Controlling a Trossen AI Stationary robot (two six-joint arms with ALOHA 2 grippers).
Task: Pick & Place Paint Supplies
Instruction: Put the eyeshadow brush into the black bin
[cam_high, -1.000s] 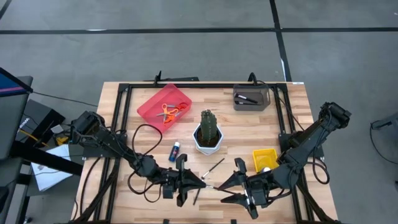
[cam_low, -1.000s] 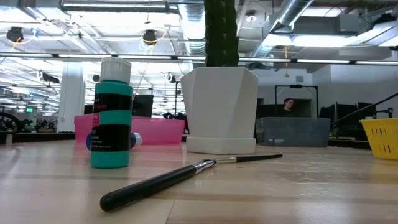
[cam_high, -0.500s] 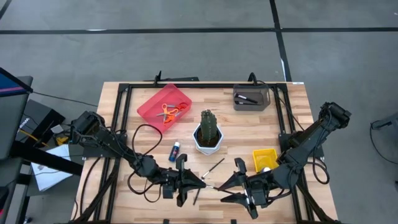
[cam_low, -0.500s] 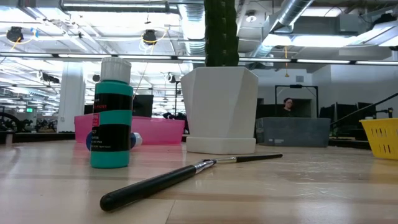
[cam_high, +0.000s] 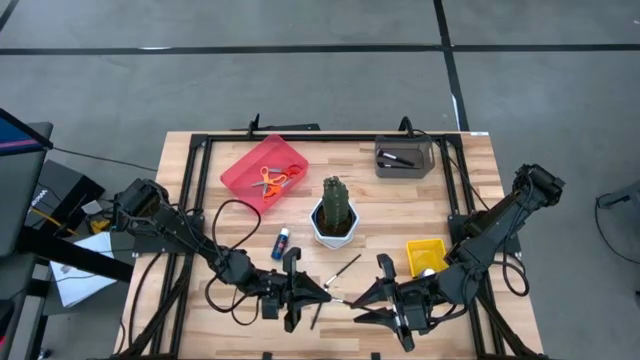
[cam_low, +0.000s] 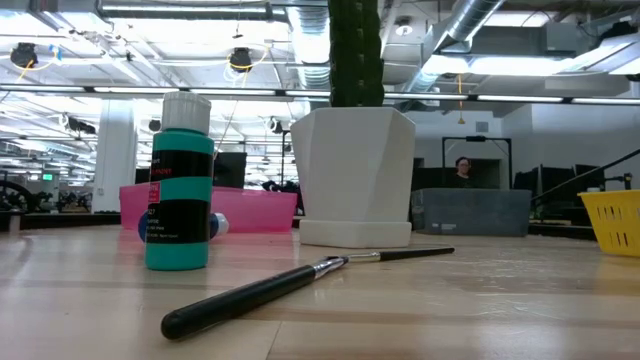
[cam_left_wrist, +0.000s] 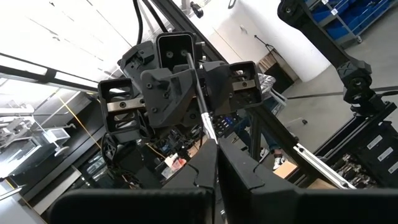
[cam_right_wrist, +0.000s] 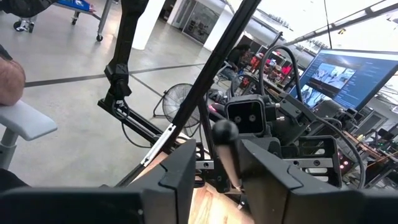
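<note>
A thin dark paintbrush (cam_left_wrist: 200, 99) is held clear of the table between my two grippers, near the table's front edge. My left gripper (cam_high: 325, 292) is shut on it. My right gripper (cam_high: 358, 305) faces the left one, open, with its fingers on either side of the brush's rounded handle end (cam_right_wrist: 224, 130); I see no touch. Another brush (cam_low: 290, 285) lies flat on the table. A teal bottle (cam_low: 180, 190) stands upright and a blue bottle (cam_high: 283, 238) lies on its side. Orange scissors (cam_high: 272, 180) lie in the red tray (cam_high: 245, 165). My left gripper pinches the brush between its two fingers at the pale ferrule end (cam_left_wrist: 210, 138). The dark handle runs on past the fingertips toward the right gripper. The fingers lie along the brush, coming from the table's left, about level. The brush is lifted clear of the table.
The cactus in its white pot (cam_high: 335, 212) stands mid-table, just behind the grippers. A grey bin (cam_high: 403, 158) sits at the far right and a yellow bin (cam_high: 426, 257) at the near right. A black frame rail (cam_high: 200, 200) borders the table.
My right gripper's fingers have drawn closer together around the brush's handle end. Both arms have kept their places and the brush has stayed where it was.
</note>
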